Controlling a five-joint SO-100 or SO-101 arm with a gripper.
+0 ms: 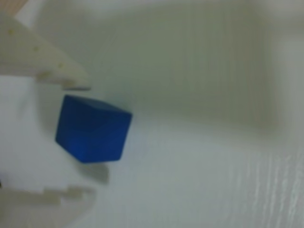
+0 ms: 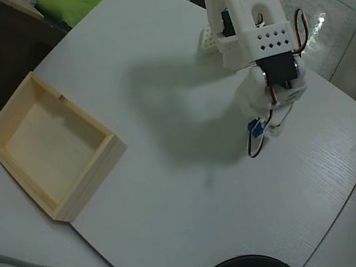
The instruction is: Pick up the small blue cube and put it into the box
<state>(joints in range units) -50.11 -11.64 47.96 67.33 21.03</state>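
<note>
Wrist view: the picture is blurred. The cube (image 1: 93,129) sits in the gap between the two white fingers of the gripper (image 1: 85,142), one fingertip (image 1: 71,78) above it and one (image 1: 71,197) below it as the view shows them. The upper tip is just beside the cube's top corner; the lower tip stands a little apart from its underside, with a soft shadow between. Whether either finger presses on the cube cannot be told from here. The cube is tilted, one corner pointing right. Behind it lies a pale white surface with faint grain.

Overhead view: the white arm (image 2: 245,21) reaches down over the white table (image 2: 194,192) from the top edge. A small spot of blue, the cube (image 2: 254,127), shows at the gripper (image 2: 259,131), mostly hidden under the arm's body and its wires. The jaws themselves are covered, so the grip cannot be judged. The box (image 2: 3,144) lies well apart from the gripper, far to its left, with nothing inside. A small white perforated block (image 2: 208,39) lies above the gripper, beside the arm.
</note>
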